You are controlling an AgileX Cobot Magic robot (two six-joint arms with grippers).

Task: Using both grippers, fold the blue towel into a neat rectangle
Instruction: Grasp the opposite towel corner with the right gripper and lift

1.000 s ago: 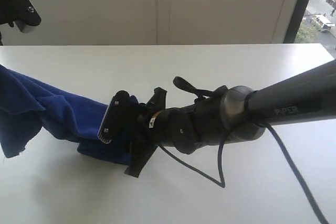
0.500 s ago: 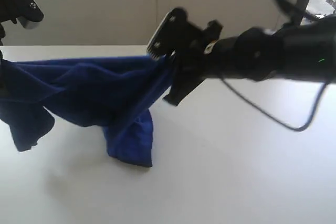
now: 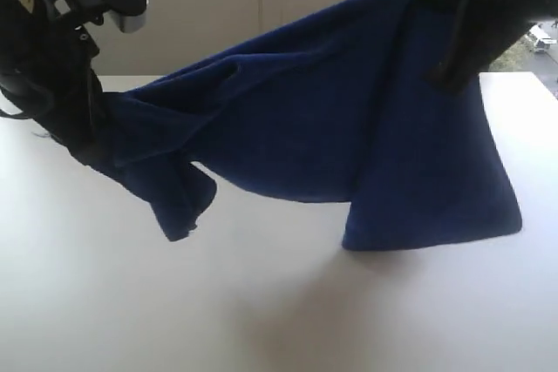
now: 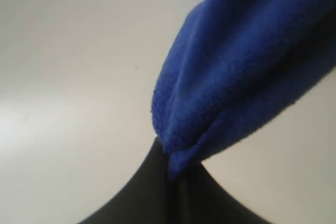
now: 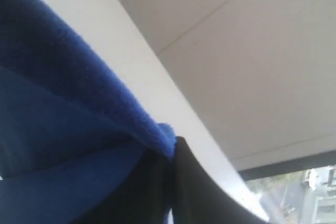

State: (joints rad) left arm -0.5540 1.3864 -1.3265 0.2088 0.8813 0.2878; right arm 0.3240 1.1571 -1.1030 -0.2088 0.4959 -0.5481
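The right gripper (image 5: 171,148) clamps the blue towel's (image 3: 349,128) high end and the left gripper (image 4: 170,162) clamps its low end, so the long axis slants between them above the table (image 3: 261,311).

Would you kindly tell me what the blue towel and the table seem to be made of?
The blue towel looks like soft plush cloth, perhaps microfibre: fuzzy matte nap along its edge, loose drape. The table seems smooth white laminate or painted board, flat and unmarked; which, I cannot tell.
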